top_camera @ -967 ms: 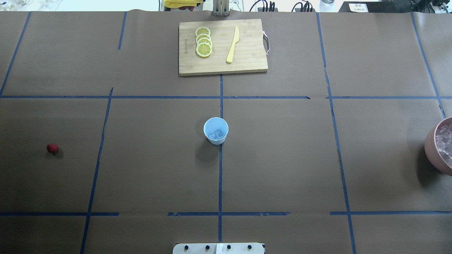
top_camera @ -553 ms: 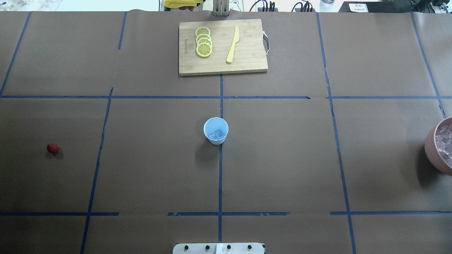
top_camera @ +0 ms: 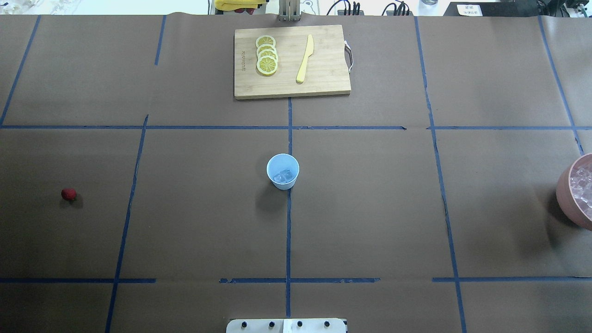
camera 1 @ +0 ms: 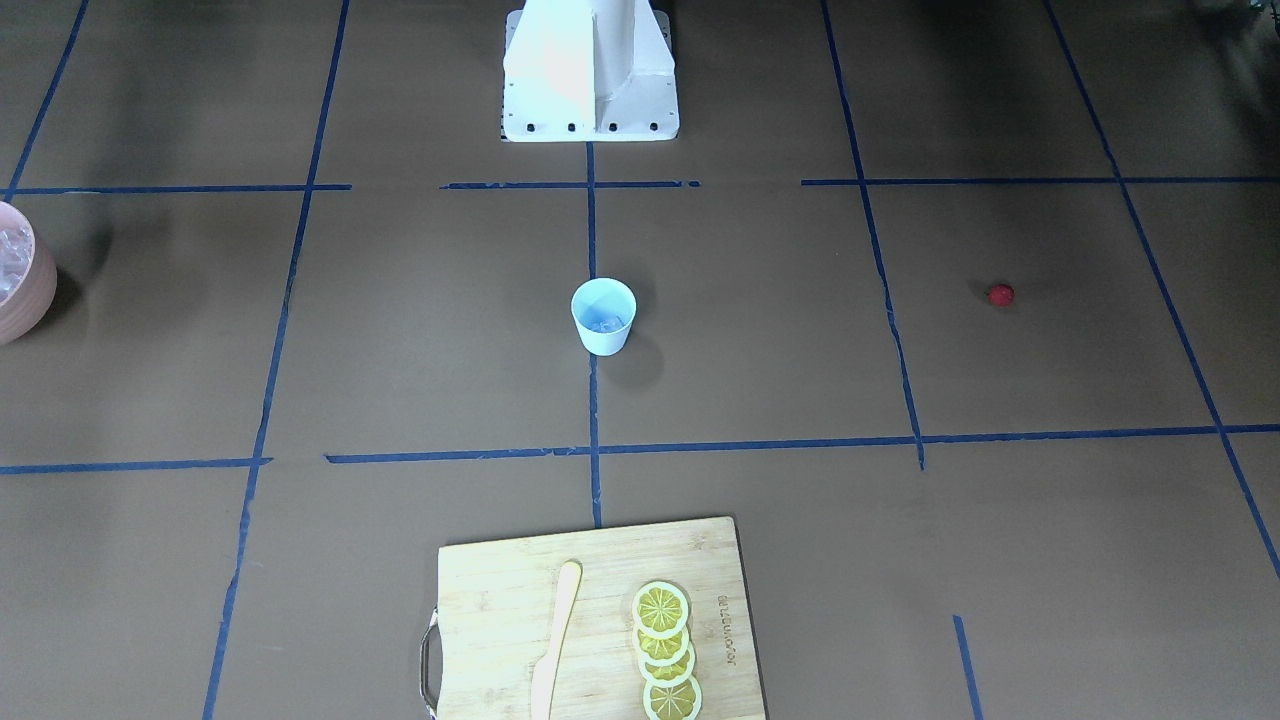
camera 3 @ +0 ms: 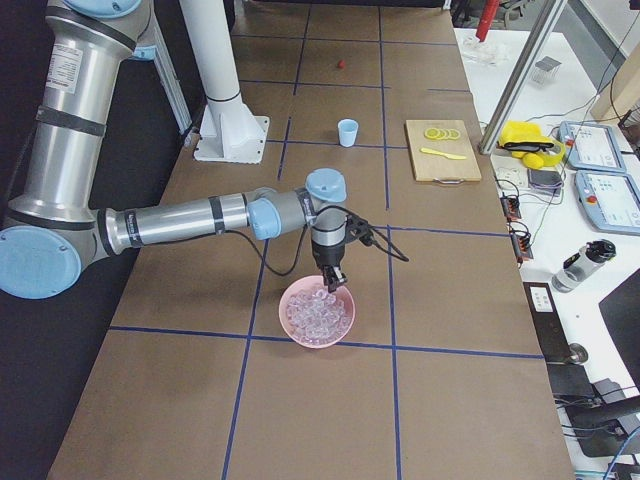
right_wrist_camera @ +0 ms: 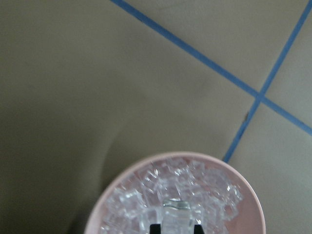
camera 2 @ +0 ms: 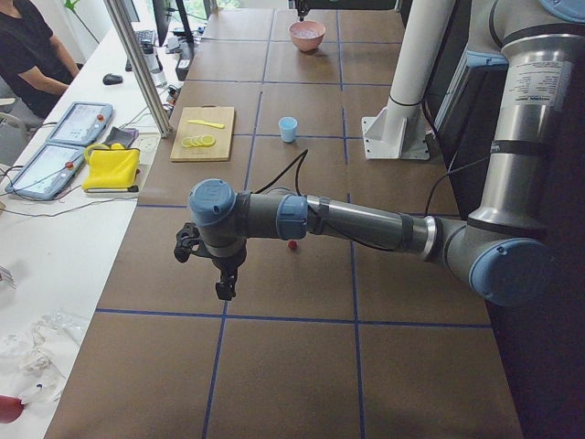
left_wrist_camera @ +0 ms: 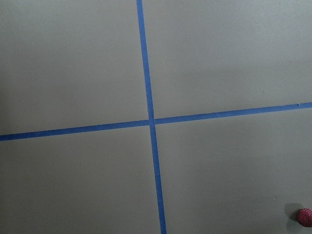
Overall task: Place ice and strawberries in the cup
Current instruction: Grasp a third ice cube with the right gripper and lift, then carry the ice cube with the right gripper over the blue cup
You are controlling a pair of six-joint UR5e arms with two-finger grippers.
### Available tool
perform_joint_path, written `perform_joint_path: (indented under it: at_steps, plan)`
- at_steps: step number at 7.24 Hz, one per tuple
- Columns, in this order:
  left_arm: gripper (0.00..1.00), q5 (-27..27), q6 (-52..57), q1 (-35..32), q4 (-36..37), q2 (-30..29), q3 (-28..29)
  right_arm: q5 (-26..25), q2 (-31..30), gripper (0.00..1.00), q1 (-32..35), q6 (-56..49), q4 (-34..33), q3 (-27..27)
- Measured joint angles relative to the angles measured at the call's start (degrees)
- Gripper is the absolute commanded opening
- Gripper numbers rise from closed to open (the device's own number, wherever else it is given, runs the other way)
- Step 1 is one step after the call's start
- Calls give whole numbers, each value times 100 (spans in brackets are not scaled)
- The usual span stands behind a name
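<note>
We see the table (top_camera: 370,208) first, covered in brown paper and ruled into squares by blue tape. Over it reach the two arms. The left arm (camera 2: 366,219) stretches low across the table's left end. The right arm (camera 3: 180,222) stretches across the right end.

The wooden cutting board (top_camera: 328,69) lies at the far edge, opposite the robot's base. The pink bowl (camera 3: 318,344) stands at the right end, well apart from everything else. The cup (top_camera: 283,185) stands upright at the table's centre, on a blue tape line.

On the board lie a pale yellow knife (top_camera: 305,59) and, beside it, a row of overlapping lemon slices (top_camera: 267,55).

The left gripper (camera 2: 223,293) hangs above bare paper, pointing down. Only the side view shows it, so we cannot tell whether its fingers are apart or together.

The right gripper (right_wrist_camera: 175,228) hangs just over the bowl. Its dark fingertips (right_wrist_camera: 155,228) press on either side of one clear cube.

The strawberry (top_camera: 68,194) lies alone on the paper at the left end, near the left gripper and far from the cup.

The ice (right_wrist_camera: 165,195) fills the bowl, and a few cubes lie in the bottom of the cup.
</note>
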Motion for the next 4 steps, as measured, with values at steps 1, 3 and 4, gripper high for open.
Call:
perform_joint_path:
  at_steps: [1,3,4]
  plan:
    - [100,-1,0,0,2,3,-2,204,482,0,-50,372,-404,121]
    - [100,-1,-1,0,1,9,-4,457,1567,0,-560,1680,-897,189]
    - [100,0,0,0,-1,9,-4,474,2175,0,-1006,2456,-1163,187]
